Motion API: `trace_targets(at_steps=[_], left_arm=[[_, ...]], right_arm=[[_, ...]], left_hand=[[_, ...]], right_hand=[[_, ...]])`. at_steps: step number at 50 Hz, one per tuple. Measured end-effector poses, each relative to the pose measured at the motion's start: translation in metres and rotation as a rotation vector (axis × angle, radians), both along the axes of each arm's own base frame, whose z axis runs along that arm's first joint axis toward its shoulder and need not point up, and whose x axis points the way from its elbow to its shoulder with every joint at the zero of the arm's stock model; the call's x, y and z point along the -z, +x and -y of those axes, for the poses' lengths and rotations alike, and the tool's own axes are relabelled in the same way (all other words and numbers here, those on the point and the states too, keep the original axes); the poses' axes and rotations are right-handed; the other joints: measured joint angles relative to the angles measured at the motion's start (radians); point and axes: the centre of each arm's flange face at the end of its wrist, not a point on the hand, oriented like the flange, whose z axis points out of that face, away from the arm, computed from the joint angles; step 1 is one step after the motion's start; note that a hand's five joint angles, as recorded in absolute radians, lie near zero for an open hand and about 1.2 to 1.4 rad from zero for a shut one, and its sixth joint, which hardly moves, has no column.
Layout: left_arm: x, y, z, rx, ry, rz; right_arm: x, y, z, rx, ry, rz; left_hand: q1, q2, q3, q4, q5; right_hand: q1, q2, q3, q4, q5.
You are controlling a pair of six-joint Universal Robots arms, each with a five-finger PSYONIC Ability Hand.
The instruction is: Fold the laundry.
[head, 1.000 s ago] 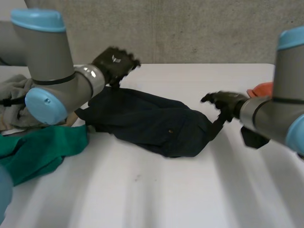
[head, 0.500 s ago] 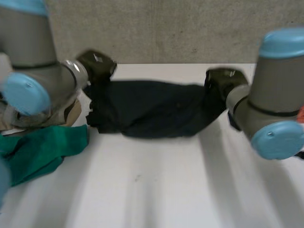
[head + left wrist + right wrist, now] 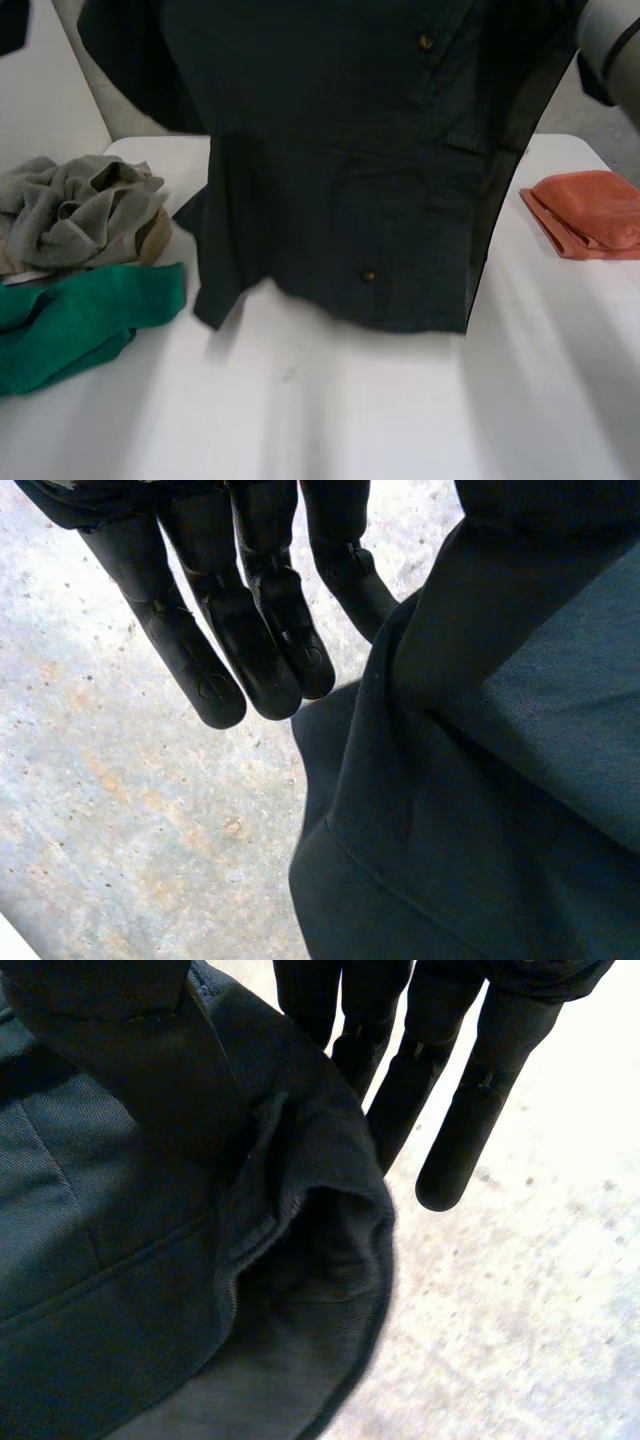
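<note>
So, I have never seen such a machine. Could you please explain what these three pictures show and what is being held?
This is a robot with two arms, each ending in a black hand. The head view looks down at a white table from between the arms; the other two views come from cameras on the wrists. A dark shirt hangs over the table, held up by both hands. The left hand and the right hand have straight fingers; the shirt hangs at their thumb side. On the table lie a crumpled grey cloth, a green cloth and a folded orange cloth.

White table (image 3: 330, 420), speckled grey concrete (image 3: 120, 830)
</note>
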Motion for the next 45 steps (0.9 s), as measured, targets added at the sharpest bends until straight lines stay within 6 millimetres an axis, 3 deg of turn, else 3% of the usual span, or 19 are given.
trace_targets(at_steps=[6,13,14,15,18,19,20,22,23,25,29,32,38,41,45], left_arm=[[0.044,-0.023,0.056,-0.03,0.008,0.045],[0.13,-0.056,0.137,-0.071,-0.028,0.126],[0.134,-0.057,0.139,-0.072,-0.031,0.128],[0.154,-0.064,0.154,-0.076,-0.045,0.133],[0.181,-0.071,0.17,-0.079,-0.063,0.124],[0.192,-0.075,0.176,-0.077,-0.068,0.113],[0.199,-0.077,0.178,-0.072,-0.069,0.103],[0.207,-0.082,0.179,-0.063,-0.067,0.085],[0.209,-0.084,0.178,-0.057,-0.064,0.073],[0.211,-0.089,0.175,-0.043,-0.052,0.045],[0.199,-0.089,0.168,-0.044,-0.029,0.007],[0.182,-0.082,0.161,-0.072,-0.013,-0.008],[0.154,-0.06,0.135,-0.132,0.072,0.024],[0.151,-0.049,0.114,-0.137,0.151,0.073],[0.158,-0.035,0.08,-0.112,0.286,0.154]], right_arm=[[0.042,0.014,0.031,0.015,0.078,-0.025],[0.105,0.039,0.079,0.086,0.033,-0.016],[0.108,0.04,0.082,0.091,0.026,-0.015],[0.123,0.046,0.093,0.124,-0.019,-0.011],[0.144,0.055,0.108,0.174,-0.098,-0.006],[0.156,0.06,0.115,0.202,-0.15,-0.006],[0.164,0.064,0.119,0.219,-0.188,-0.008],[0.173,0.069,0.124,0.242,-0.241,-0.012],[0.177,0.071,0.126,0.255,-0.273,-0.016],[0.184,0.075,0.129,0.277,-0.325,-0.027],[0.183,0.074,0.128,0.277,-0.338,-0.041],[0.169,0.07,0.122,0.24,-0.296,-0.044],[0.13,0.048,0.091,0.084,-0.097,-0.083],[0.124,0.036,0.071,0.008,0.03,-0.125],[0.129,0.02,0.046,-0.066,0.205,-0.19]], left_hand=[[0.0,0.0,0.0,0.0,0.0],[0.0,0.001,0.005,0.0,0.0],[0.0,0.001,0.005,0.0,0.0],[0.0,0.001,0.005,0.001,0.0],[-0.008,-0.009,0.0,-0.004,-0.004],[-0.374,-0.349,-0.339,-0.352,-0.316],[-0.57,-0.517,-0.504,-0.522,-0.486],[-0.824,-0.746,-0.731,-0.755,-0.718],[-0.9,-0.834,-0.819,-0.843,-0.801],[-0.974,-0.98,-0.97,-0.989,-0.934],[-0.974,-0.992,-0.98,-0.999,-0.935],[-0.974,-0.992,-0.98,-0.999,-0.935],[-0.974,-0.992,-0.98,-0.999,-0.935],[-0.974,-0.992,-0.98,-0.999,-0.935],[-0.974,-0.992,-0.98,-0.999,-0.935]], right_hand=[[0.0,0.0,0.008,0.0,0.0],[0.0,0.0,0.009,0.005,0.0],[0.0,0.0,0.009,0.005,0.0],[0.0,0.0,0.009,0.005,0.0],[-0.058,-0.072,-0.067,-0.058,-0.048],[-0.298,-0.323,-0.31,-0.313,-0.303],[-0.5,-0.527,-0.507,-0.51,-0.508],[-0.696,-0.727,-0.701,-0.703,-0.692],[-0.837,-0.867,-0.851,-0.861,-0.856],[-0.916,-0.959,-0.954,-0.965,-0.943],[-0.918,-0.967,-0.969,-0.986,-0.944],[-0.918,-0.967,-0.969,-0.986,-0.944],[-0.918,-0.967,-0.969,-0.986,-0.944],[-0.918,-0.967,-0.969,-0.986,-0.944],[-0.918,-0.967,-0.969,-0.986,-0.944]])
